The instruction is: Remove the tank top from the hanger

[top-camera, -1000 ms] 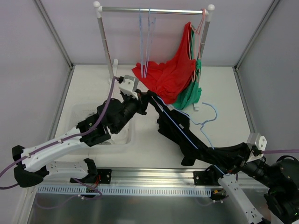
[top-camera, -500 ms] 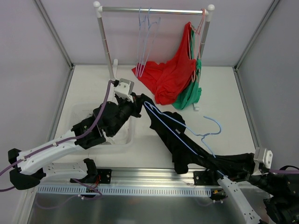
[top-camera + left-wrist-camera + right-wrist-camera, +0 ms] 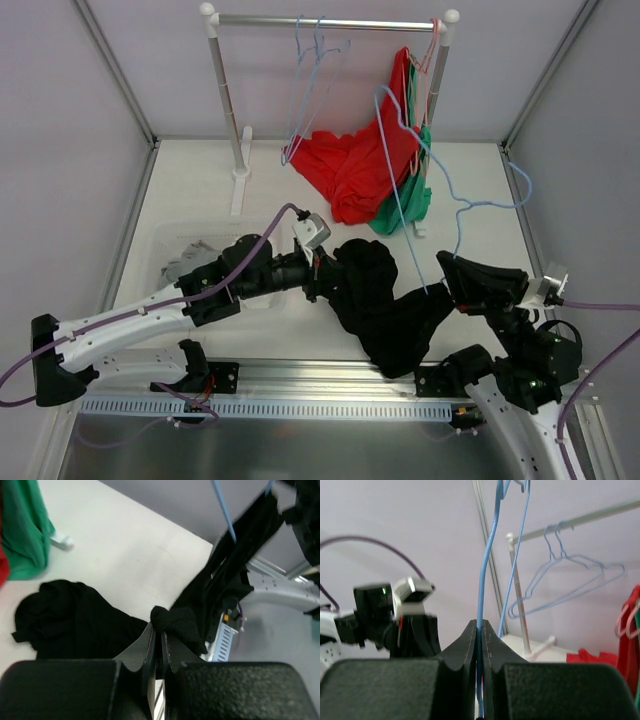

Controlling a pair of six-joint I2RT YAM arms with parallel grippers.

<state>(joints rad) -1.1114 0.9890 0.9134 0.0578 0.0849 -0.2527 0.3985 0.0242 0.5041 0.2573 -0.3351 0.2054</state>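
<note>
At table centre, left gripper pinches tank top, right gripper clamps hanger.

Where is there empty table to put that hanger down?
Bare table lies back left, between the rack post and the wall, and back right, beyond the green top. The middle is crowded by the black tank top and red top.

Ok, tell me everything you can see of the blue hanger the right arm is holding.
Thin light-blue wire hanger, bare along what shows. The right gripper is shut on one wire, holding it raised off the table, leaning toward the rail. Its low end meets the black tank top bunched below; whether it is fully free of the fabric cannot be told.
</note>
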